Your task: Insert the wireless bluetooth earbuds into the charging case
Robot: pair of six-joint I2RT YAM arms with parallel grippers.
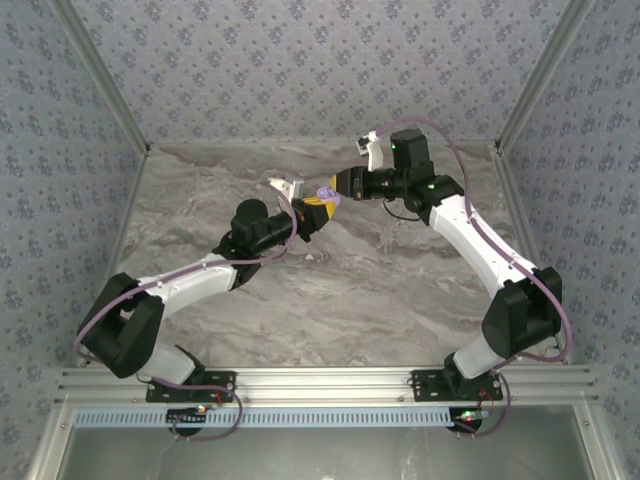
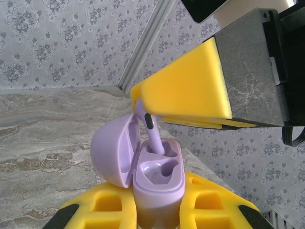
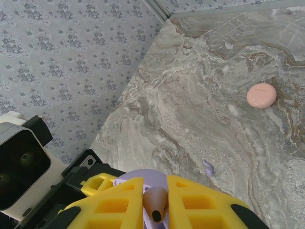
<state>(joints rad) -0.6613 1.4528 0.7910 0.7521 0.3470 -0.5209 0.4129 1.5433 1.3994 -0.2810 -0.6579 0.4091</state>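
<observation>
The left gripper (image 2: pixel 157 212) is closed on the charging case (image 2: pixel 157 179), one yellow finger on each side of the lilac body. The case is held upright above the table (image 3: pixel 205 95), near the scene's centre. Its lid (image 2: pixel 112 148) is hinged open to the left.

The right gripper (image 2: pixel 143 102) is closed on a lilac earbud (image 2: pixel 151 133) directly above the case. The stem of the earbud points down, and its lower end sits in the far socket of the case. The near socket is empty.

In the right wrist view, a salmon-pink disc (image 3: pixel 261 95) lies on the table, well apart from a small lilac piece (image 3: pixel 208 167).
</observation>
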